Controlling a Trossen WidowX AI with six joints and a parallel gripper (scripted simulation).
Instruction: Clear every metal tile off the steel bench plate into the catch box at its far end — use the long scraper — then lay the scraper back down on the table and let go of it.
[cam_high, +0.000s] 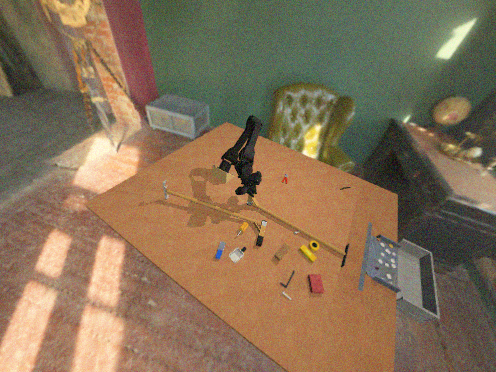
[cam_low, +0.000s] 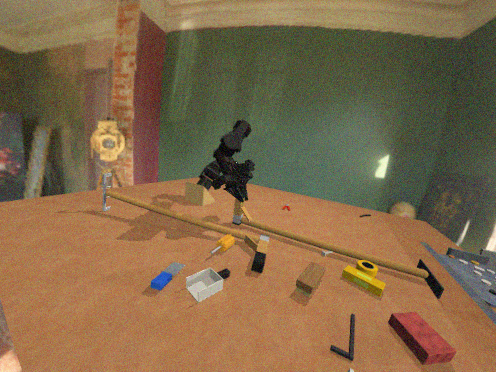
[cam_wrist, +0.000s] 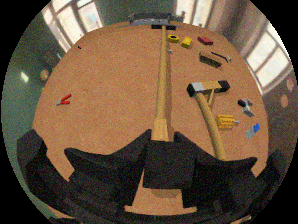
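The long scraper has a wooden pole (cam_high: 320, 241) (cam_low: 310, 241) (cam_wrist: 162, 75) and a black blade (cam_high: 345, 255) (cam_low: 431, 281) (cam_wrist: 163, 27). My gripper (cam_high: 250, 196) (cam_low: 242, 200) (cam_wrist: 162, 133) is shut on the scraper's near end. The blade is just short of the steel plate (cam_high: 374, 263) (cam_wrist: 150, 22); whether it touches the table is unclear. Several pale tiles (cam_high: 389, 276) (cam_low: 478, 266) and a yellowish one lie scattered on the plate. The catch box (cam_high: 420, 308) adjoins the plate's far end; its floor shows pale grey in the top view.
A second long pole (cam_high: 200, 200) (cam_low: 165, 212) ends near the hammer (cam_high: 261, 234) (cam_low: 259, 260) (cam_wrist: 210, 88). Beside the scraper's pole are a yellow level (cam_high: 308, 253) (cam_low: 362, 281), a wooden block (cam_high: 282, 252) (cam_low: 310, 278) and a small white piece (cam_high: 296, 232) (cam_low: 326, 253). Red pliers (cam_high: 285, 179) (cam_wrist: 63, 100) lie opposite.
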